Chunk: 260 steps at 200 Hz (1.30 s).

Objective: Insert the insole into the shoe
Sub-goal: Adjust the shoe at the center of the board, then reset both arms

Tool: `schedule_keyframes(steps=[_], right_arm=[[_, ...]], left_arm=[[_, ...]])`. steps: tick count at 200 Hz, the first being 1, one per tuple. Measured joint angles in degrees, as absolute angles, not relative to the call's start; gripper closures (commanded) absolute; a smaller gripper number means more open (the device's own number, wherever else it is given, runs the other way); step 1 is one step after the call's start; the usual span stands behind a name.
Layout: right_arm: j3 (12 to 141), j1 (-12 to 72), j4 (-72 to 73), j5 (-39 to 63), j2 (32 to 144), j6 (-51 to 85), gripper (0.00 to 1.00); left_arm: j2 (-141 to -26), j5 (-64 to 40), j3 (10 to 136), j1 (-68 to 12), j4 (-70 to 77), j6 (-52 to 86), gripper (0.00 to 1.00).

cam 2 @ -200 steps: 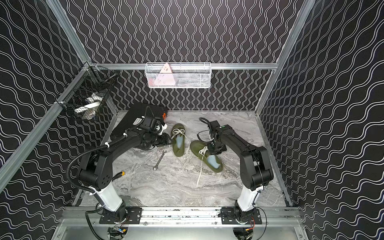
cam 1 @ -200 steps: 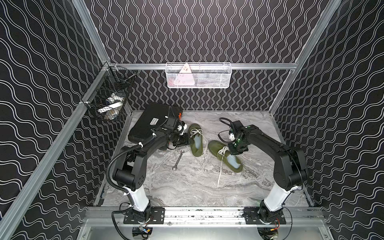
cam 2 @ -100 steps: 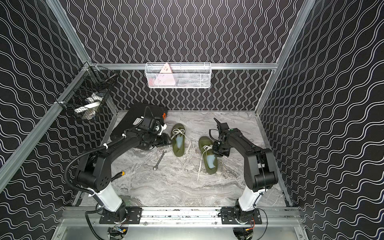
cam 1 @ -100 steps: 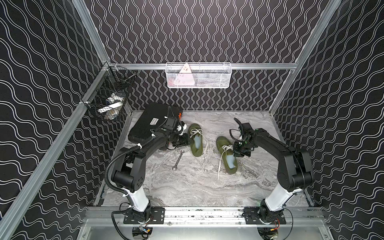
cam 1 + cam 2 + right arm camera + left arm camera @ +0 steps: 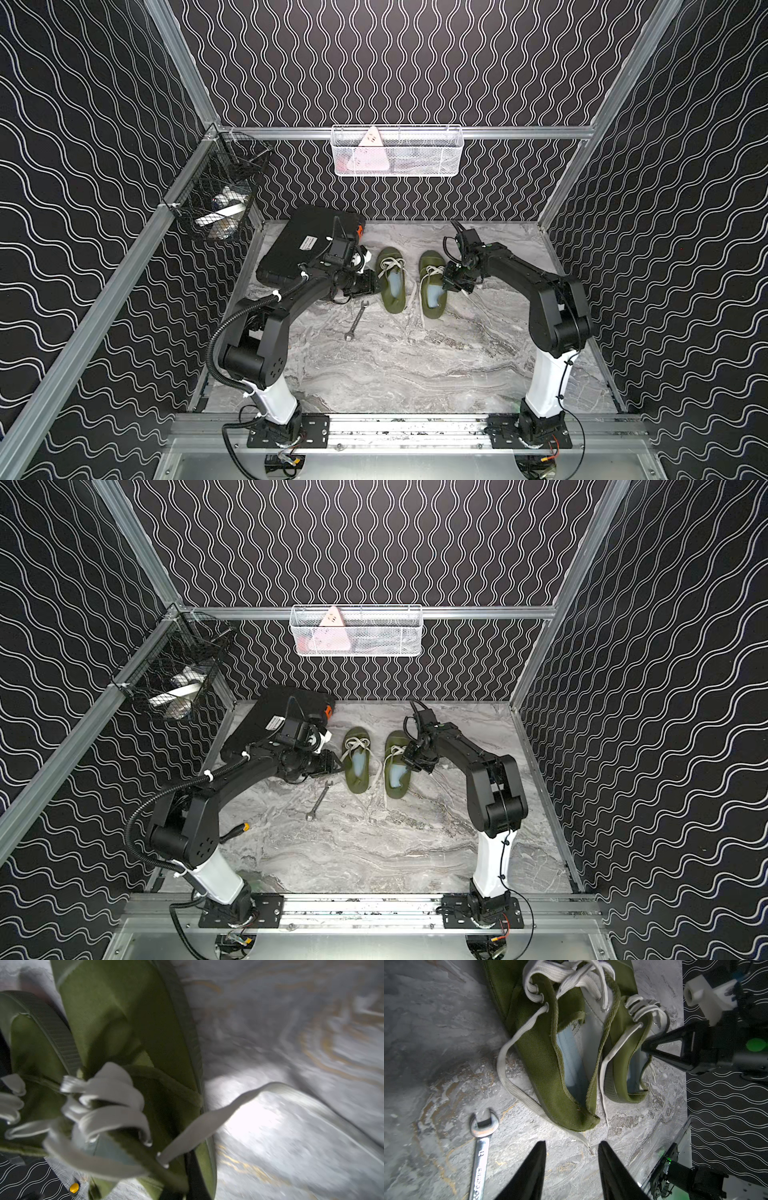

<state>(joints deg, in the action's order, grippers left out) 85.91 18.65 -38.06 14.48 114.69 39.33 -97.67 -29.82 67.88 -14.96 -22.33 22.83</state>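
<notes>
Two olive-green shoes with white laces lie side by side on the marble table in both top views. A pale blue insole [image 5: 395, 283] lies inside the left shoe [image 5: 390, 301], and another insole [image 5: 434, 296] inside the right shoe [image 5: 432, 312]. My right gripper [image 5: 451, 282] is shut on the right shoe's outer side wall [image 5: 204, 1167], near the lacing. My left gripper [image 5: 374, 283] stands open just left of the left shoe. Nothing lies between its fingers [image 5: 537, 1159], only bare table and a lace end. In the left wrist view both shoes [image 5: 542, 1068] show their insoles [image 5: 571, 1061].
A steel wrench [image 5: 356, 320] lies in front of the left gripper, close to its fingers [image 5: 481, 1147]. A black case [image 5: 303, 245] sits at the back left. A white wire basket [image 5: 397, 151] and a black one [image 5: 220, 199] hang on the walls.
My right gripper has swung the right shoe round from a slant until it lies parallel to the left shoe. The left arm has stayed put.
</notes>
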Motion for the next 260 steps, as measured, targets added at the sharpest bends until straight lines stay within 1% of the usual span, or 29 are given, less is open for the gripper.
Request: schedule_keyframes(steps=[52, 149, 157, 161, 169, 174, 186, 212, 220, 232, 242, 247, 248, 249, 250, 251, 252, 255, 260], right_arm=[[92.97, 21.76, -39.0, 15.03, 120.95, 36.95, 1.0], [90.19, 23.35, -39.42, 15.2, 119.07, 28.93, 1.0], [90.63, 23.4, -39.77, 15.18, 119.17, 28.58, 0.93], [90.94, 23.42, -39.99, 15.25, 119.28, 28.4, 0.86], [91.74, 23.51, -40.49, 15.27, 119.52, 28.01, 0.68], [92.16, 23.53, -40.6, 15.27, 119.63, 28.01, 0.61], [92.9, 23.57, -40.73, 15.51, 119.68, 27.81, 0.54], [92.77, 23.57, -41.3, 14.79, 117.23, 27.64, 0.43], [92.07, 23.57, -41.36, 14.22, 115.46, 27.62, 0.35], [91.15, 23.57, -41.71, 13.52, 112.49, 27.42, 0.29], [90.41, 23.57, -41.69, 12.36, 110.21, 27.14, 0.25], [89.97, 23.57, -41.74, 11.9, 109.21, 26.87, 0.22], [89.89, 23.57, -41.74, 11.84, 109.06, 26.85, 0.22], [89.71, 23.57, -41.71, 11.66, 108.73, 26.79, 0.21], [89.62, 23.57, -41.71, 11.6, 108.57, 26.74, 0.21], [89.54, 23.57, -41.71, 11.53, 108.4, 26.7, 0.2], [89.36, 23.57, -41.71, 11.42, 108.12, 26.57, 0.2], [88.95, 23.57, -41.69, 11.09, 107.44, 26.44, 0.18], [88.09, 23.57, -41.52, 10.72, 106.28, 26.3, 0.14]], left_arm=[[-97.27, -29.98, 67.42, -14.63, -22.15, 22.83, 0.53], [-97.32, -30.15, 67.07, -14.55, -21.47, 23.05, 0.53], [-97.32, -30.15, 67.07, -14.55, -21.45, 23.07, 0.53], [-97.32, -30.15, 67.07, -14.55, -21.45, 23.07, 0.53], [-97.32, -30.13, 67.07, -14.55, -21.45, 23.07, 0.53], [-97.32, -30.11, 67.07, -14.55, -21.43, 23.07, 0.53], [-97.32, -30.06, 67.07, -14.55, -21.43, 23.07, 0.53], [-97.14, -29.98, 67.37, -14.55, -21.28, 23.88, 0.53], [-96.95, -29.93, 67.37, -14.55, -21.17, 23.9, 0.52], [-96.75, -29.91, 67.35, -14.55, -20.6, 23.9, 0.5], [-96.57, -29.91, 67.26, -14.55, -19.99, 23.9, 0.39], [-96.44, -29.82, 67.16, -14.55, -19.68, 23.94, 0.3], [-96.4, -29.8, 67.13, -14.55, -19.66, 23.92, 0.27], [-96.38, -29.78, 67.13, -14.55, -19.64, 23.92, 0.22], [-96.36, -29.78, 67.13, -14.55, -19.64, 23.92, 0.13], [-96.29, -29.74, 67.09, -14.55, -19.64, 23.94, 0.07], [-96.27, -29.74, 67.09, -14.55, -19.64, 23.97, 0.04], [-96.09, -29.71, 67.02, -14.55, -19.57, 23.94, 0.02], [-95.77, -29.5, 66.85, -14.52, -19.38, 23.99, 0.01]])
